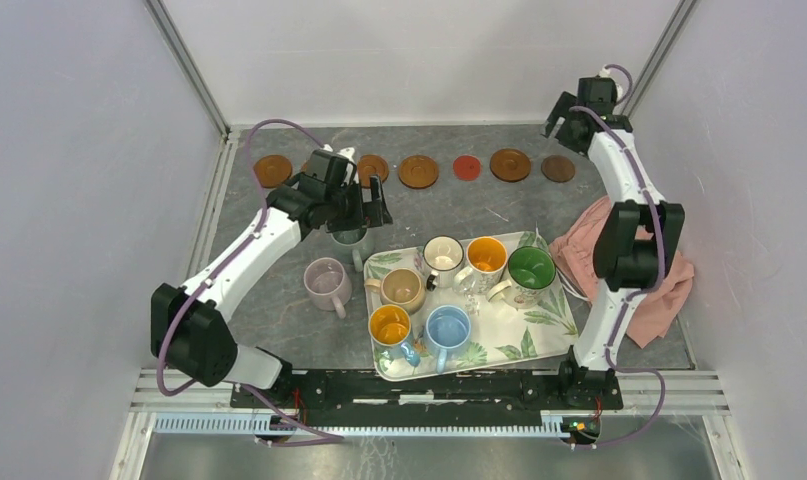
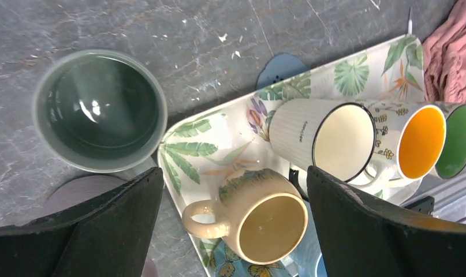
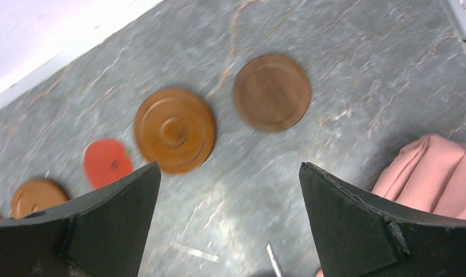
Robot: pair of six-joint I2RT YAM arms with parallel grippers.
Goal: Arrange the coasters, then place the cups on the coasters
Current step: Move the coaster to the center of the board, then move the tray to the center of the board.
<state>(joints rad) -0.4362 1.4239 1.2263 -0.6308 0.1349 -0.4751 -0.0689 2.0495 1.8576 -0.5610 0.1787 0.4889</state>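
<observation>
Tray (image 1: 544, 318) carries 6 cups. Left gripper (image 2: 233, 179) hangs released and empty over the grey-green cup (image 2: 99, 109), which stands on the table at the tray's 10 o'clock. Right gripper (image 3: 229, 167) is released too. 7 coasters (image 1: 418, 171) show in a row at 12 o'clock. Looks like cup-placing: left must centre on that rim, clench, then carry.

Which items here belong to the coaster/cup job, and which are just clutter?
Job: coasters in the far row; blue coaster at the tray edge; six cups on the tray; grey-green cup and pink cup off it.
Lying about: tray; pink cloth.
</observation>
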